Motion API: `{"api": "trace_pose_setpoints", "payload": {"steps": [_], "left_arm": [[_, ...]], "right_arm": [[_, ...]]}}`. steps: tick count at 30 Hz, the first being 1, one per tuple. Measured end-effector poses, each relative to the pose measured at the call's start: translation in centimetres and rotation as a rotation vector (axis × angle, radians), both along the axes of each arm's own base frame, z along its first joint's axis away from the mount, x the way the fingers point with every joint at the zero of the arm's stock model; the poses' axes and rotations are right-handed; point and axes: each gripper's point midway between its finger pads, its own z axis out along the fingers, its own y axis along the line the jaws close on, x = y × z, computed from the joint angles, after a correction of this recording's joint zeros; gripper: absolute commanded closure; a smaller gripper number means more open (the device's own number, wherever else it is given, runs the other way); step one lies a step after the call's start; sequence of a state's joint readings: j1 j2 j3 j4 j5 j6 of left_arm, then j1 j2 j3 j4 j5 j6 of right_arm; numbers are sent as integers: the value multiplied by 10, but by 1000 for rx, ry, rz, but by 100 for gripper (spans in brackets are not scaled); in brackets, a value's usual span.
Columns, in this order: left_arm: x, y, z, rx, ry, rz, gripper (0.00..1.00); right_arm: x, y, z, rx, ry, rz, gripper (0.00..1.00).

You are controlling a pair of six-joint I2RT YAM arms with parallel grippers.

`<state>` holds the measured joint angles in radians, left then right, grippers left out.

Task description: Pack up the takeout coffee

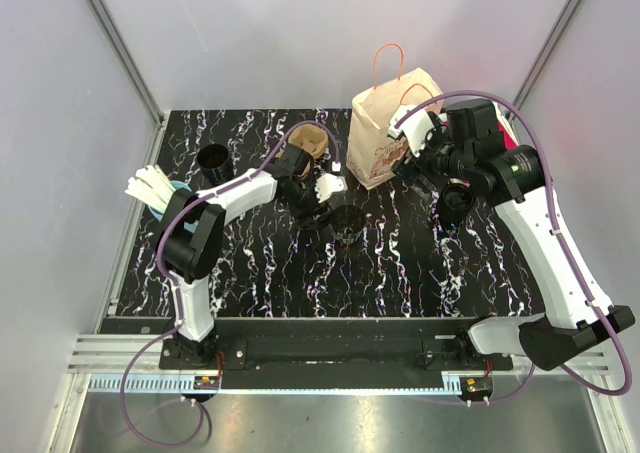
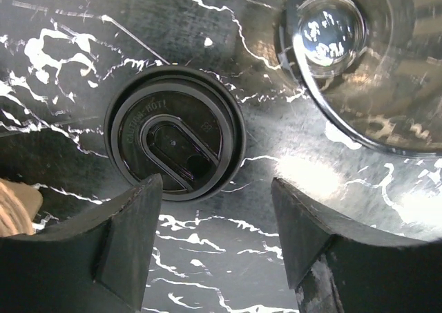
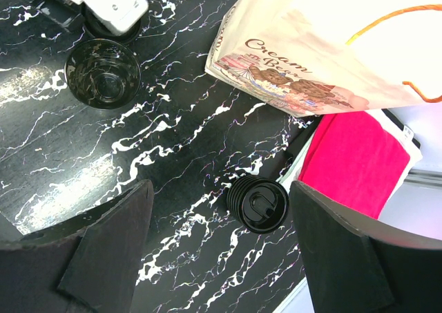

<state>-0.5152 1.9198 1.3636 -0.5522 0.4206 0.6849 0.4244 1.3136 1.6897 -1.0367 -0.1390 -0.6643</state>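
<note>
Left tool is seen wide & empty, lid at 11 o'clock: prob. light, thin, slick, best gripped across rim.

Overhead and downward wrist views; common cup

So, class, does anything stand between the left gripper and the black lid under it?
Nothing visible does. The left gripper is open over the black lid, which lies bare on the table; the cup stands off to one side.
</note>
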Motion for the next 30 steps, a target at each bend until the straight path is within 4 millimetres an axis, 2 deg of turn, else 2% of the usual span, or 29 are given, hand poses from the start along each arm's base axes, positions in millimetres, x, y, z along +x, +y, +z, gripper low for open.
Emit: {"api": "trace_pose_setpoints", "payload": {"steps": [13,22,30], "left_arm": [[-4,8,-8,58,-74,-192,40],[-2,8,-11,74,-67,-227,42],[4,5,-10,83,-58,-242,49]], "right_arm": [[0,0,0,0,1,0,15],[0,0,0,0,1,0,15],[0,0,-1,0,2,0,15]]}}
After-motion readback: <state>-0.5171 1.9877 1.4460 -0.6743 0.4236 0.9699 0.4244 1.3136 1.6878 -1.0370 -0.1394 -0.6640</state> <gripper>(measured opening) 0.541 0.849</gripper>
